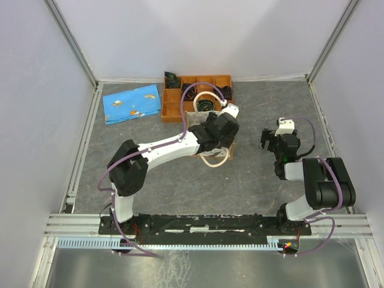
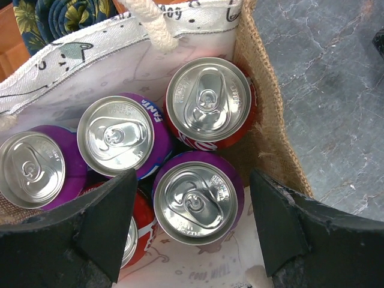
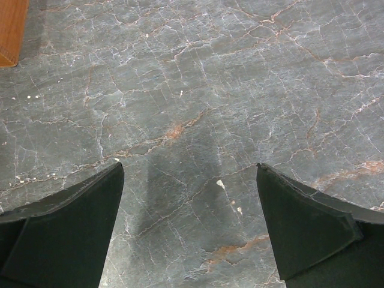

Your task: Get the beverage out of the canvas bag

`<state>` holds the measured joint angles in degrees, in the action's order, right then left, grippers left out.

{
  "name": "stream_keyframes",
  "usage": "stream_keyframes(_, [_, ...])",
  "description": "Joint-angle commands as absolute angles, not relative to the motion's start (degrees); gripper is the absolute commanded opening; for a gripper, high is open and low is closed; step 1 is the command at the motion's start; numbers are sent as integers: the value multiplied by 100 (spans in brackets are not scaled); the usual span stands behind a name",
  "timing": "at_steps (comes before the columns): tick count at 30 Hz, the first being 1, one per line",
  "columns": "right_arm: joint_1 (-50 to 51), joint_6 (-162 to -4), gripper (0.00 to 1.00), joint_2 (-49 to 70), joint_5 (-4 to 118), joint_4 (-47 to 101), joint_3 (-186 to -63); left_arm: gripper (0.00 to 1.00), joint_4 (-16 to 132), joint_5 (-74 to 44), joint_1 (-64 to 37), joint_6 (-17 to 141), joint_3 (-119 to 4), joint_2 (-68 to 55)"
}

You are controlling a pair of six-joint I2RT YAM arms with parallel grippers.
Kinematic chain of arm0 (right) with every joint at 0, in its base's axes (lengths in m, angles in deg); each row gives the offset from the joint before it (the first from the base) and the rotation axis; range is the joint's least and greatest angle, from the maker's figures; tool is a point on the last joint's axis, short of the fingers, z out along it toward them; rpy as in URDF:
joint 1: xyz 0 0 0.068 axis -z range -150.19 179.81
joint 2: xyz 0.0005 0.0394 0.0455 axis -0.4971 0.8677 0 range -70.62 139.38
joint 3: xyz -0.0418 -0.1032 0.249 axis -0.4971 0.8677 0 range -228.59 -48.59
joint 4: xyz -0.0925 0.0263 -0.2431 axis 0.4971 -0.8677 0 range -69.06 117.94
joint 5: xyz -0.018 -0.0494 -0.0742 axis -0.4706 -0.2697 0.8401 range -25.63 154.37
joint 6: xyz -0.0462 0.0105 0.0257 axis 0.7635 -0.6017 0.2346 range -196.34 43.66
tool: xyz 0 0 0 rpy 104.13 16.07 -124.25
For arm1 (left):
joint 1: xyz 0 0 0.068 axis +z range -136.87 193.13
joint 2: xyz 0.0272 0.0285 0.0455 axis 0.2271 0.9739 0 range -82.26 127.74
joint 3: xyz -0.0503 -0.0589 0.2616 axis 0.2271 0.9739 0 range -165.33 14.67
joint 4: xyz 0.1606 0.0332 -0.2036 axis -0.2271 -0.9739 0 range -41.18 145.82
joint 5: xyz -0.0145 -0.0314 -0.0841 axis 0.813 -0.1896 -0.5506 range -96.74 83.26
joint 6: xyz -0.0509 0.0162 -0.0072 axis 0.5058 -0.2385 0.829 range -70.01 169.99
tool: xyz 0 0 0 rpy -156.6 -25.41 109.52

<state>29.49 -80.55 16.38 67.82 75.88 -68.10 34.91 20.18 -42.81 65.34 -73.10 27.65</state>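
Note:
The canvas bag (image 2: pixel 78 57) stands open under my left gripper (image 2: pixel 192 195), its cream printed wall and rope handle (image 2: pixel 153 21) showing. Several beverage cans stand upright inside: a purple can (image 2: pixel 198 201) directly between my open fingers, a red can (image 2: pixel 210 102) beyond it, a purple Fanta can (image 2: pixel 117 135), another purple can (image 2: pixel 33 168) and a red one partly hidden under my left finger. In the top view the left gripper (image 1: pixel 217 133) hides most of the bag (image 1: pixel 214 159). My right gripper (image 1: pixel 273 143) is open and empty over bare table (image 3: pixel 189 174).
The orange-brown compartmented wooden tray (image 1: pixel 174 109) stands just behind the bag, with dark items in it; its corner shows in the right wrist view (image 3: pixel 11 30). A blue patterned flat item (image 1: pixel 132 103) lies at the back left. White walls enclose the table.

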Motion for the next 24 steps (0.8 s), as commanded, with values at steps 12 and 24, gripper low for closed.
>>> stream_keyframes(12, [2961,-7984,99,1619,6763,7725,-6977,81,3294,1649,-4312,6949,-7329,2944])
stream_keyframes(24, [2961,-7985,99,1618,6767,7725,-6976,78,2960,1624,-4309,7053,-7377,3274])
